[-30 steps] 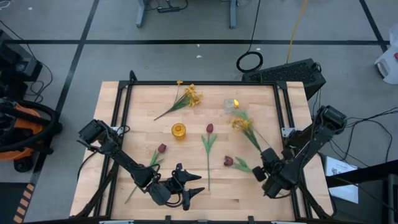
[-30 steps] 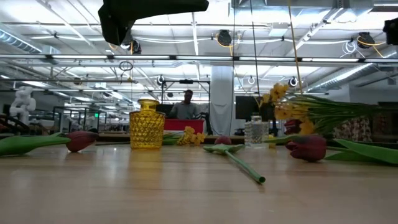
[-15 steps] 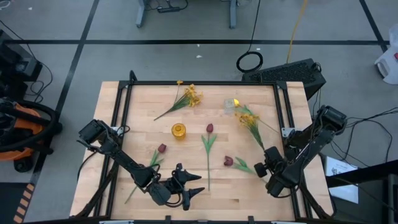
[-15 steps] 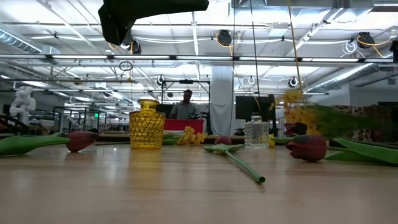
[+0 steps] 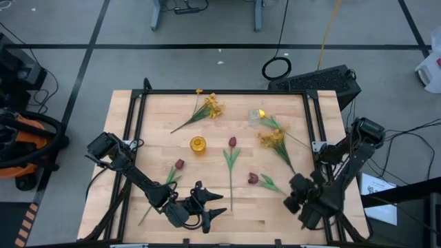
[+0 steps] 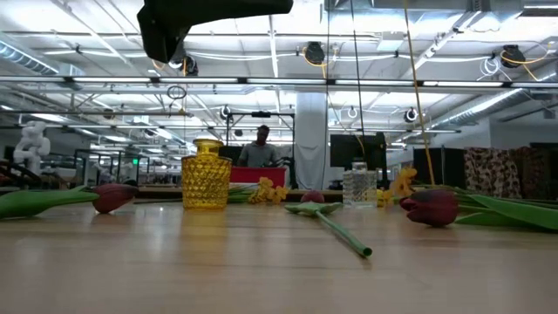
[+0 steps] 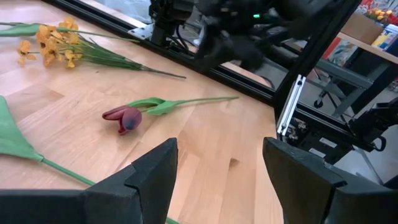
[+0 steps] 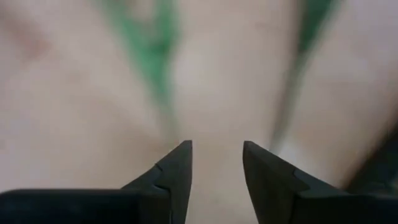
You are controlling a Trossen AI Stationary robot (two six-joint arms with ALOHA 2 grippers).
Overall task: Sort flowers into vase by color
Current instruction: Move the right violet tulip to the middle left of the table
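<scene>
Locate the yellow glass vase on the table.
In the high view, the ribbed yellow glass vase stands left of centre on the wooden table, between the yellow blossom spray and a dark red tulip.

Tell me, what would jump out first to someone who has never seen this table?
Probably the flowers strewn flat over the wooden table: dark red tulips across the middle, like the one at the centre, and a spray of small yellow blossoms toward the right. A small yellow vase stands upright among them. At the near edge, the left pincer and right pincer both gape open, holding nothing.
</scene>
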